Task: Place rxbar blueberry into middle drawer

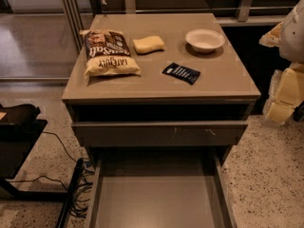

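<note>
On the cabinet top (pixel 228 80), right of centre in the frame, we find the bar (pixel 181 72) lying flat. We place the gripper (pixel 284 96) at the right edge, well clear of it; it is parted. Advised: come down square across the wrapper's short width, lift, release low over the open drawer (pixel 156 198) at bottom centre. The drawer's front and most of the arm (pixel 295 27) are cut off.

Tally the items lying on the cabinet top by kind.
Brown-and-cream chip bag: 1
Yellow rectangular sponge: 1
White round bowl: 1
Dark navy flat bar wrapper: 1
Total: 4
The cream gripper sits at the right edge of the view, beside the grey-brown cabinet top.
</note>
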{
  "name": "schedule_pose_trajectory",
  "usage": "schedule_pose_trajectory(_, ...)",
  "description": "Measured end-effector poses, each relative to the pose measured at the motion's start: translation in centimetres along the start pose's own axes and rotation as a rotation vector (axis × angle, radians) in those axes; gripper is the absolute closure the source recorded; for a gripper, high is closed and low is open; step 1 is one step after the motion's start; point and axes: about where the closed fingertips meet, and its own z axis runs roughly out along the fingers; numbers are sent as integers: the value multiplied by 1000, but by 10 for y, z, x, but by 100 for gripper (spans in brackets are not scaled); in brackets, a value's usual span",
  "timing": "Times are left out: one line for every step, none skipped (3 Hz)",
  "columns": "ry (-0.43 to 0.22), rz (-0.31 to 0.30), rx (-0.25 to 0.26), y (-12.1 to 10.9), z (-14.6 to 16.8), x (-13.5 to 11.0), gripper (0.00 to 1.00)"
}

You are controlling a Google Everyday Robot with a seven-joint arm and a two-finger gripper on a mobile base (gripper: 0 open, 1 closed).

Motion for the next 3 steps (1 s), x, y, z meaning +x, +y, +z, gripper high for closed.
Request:
schedule_pose_trajectory(0, 0, 0, 0, 0, 0, 0)
schedule_pose_trajectory(-98, -19, 41, -11, 0, -8, 0)
schedule_pose_trajectory(-248, -65, 103, -33, 2, -34, 0)
